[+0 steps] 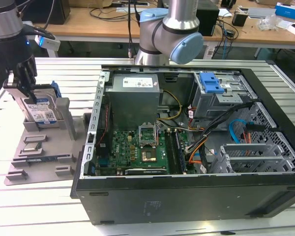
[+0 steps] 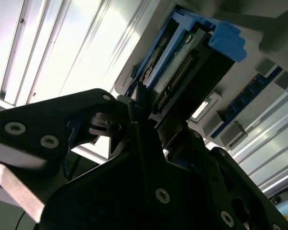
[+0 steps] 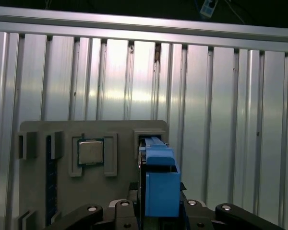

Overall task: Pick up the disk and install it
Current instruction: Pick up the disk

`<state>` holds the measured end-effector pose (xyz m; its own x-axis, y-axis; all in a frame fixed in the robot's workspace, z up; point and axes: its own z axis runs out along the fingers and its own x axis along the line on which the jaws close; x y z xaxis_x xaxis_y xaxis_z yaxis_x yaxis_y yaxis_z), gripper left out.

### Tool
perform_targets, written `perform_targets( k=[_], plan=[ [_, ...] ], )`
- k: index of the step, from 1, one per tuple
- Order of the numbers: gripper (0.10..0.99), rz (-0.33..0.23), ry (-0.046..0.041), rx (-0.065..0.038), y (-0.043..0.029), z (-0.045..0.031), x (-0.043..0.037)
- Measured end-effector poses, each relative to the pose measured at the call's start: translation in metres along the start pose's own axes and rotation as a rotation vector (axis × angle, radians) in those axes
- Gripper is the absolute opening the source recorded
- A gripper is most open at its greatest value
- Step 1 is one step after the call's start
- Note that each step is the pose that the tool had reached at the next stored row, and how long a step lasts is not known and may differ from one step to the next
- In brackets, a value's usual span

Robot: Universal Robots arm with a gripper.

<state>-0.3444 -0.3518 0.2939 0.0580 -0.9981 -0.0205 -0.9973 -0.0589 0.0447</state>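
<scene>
The disk (image 1: 42, 113) stands upright in a slot of the grey parts holder (image 1: 39, 147) at the exterior view's left, its blue-and-white label facing out and its blue frame around the edges. My gripper (image 1: 29, 93) reaches down from above and is shut on the disk's upper edge. In the first wrist view the disk's blue frame (image 3: 159, 177) sits tight between the fingers of the gripper (image 3: 161, 206). The second wrist view shows the disk's connector edge (image 2: 182, 72) just beyond the gripper (image 2: 141, 103). The disk still rests in its slot.
An open computer case (image 1: 187, 187) lies to the exterior view's right of the holder, with a motherboard, cables and a drive bay with a blue latch (image 1: 210, 82). The holder also carries a processor chip (image 3: 90, 152). The slatted metal table (image 3: 230, 120) lies underneath.
</scene>
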Motion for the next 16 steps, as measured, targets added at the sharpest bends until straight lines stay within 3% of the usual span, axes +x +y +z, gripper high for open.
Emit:
perform_targets(
  k=[10,12,16],
  plan=[
    [0.365,0.000,0.0000,0.000,0.0004,-0.0117,-0.0020],
    [0.365,0.000,0.0000,0.000,0.0007,-0.0210,-0.0030],
    [0.365,0.000,0.0000,0.000,0.0011,-0.0317,-0.0044]
  ],
)
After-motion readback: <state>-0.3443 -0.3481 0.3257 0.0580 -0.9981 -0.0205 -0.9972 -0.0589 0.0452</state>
